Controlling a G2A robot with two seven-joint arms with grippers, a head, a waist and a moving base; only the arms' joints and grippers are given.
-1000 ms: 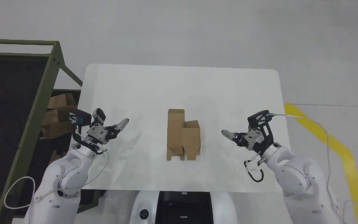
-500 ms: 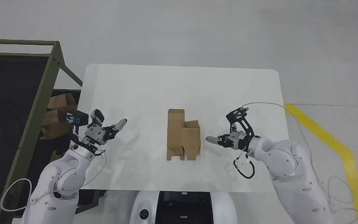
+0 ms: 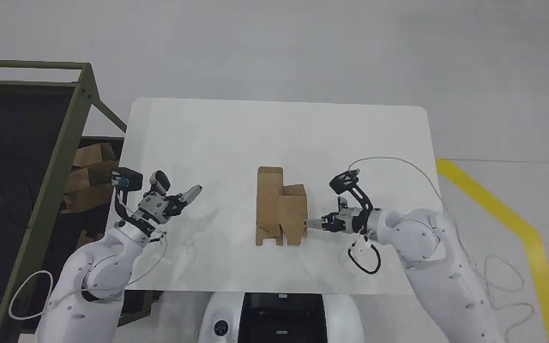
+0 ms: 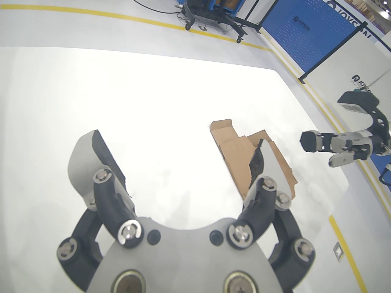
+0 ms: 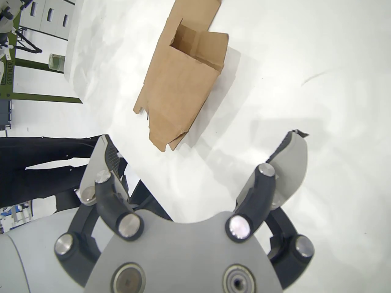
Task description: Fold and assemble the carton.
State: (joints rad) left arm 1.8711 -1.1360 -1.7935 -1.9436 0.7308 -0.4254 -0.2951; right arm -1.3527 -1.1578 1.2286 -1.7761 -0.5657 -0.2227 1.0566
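A partly folded brown carton (image 3: 280,207) lies mid-table with its flaps loose; its open end shows in the right wrist view, carton (image 5: 183,62). My right gripper (image 3: 322,222) is open just to the right of the carton's near corner, a small gap from it; its own view shows the right gripper (image 5: 201,144) with nothing between the fingers. My left gripper (image 3: 176,193) is open near the table's left edge, well apart from the carton (image 4: 253,160); in its wrist view the left gripper (image 4: 180,150) holds nothing. The right gripper (image 4: 320,150) also appears there, beyond the carton.
The white table (image 3: 214,137) has bare room around the carton. A green metal frame (image 3: 81,86) with cardboard pieces (image 3: 86,176) stands off the table's left side. A yellow floor line (image 3: 489,206) runs to the right.
My right gripper has moved left from near the table's right edge to close beside the carton. The left gripper shifted only slightly. The carton has not moved.
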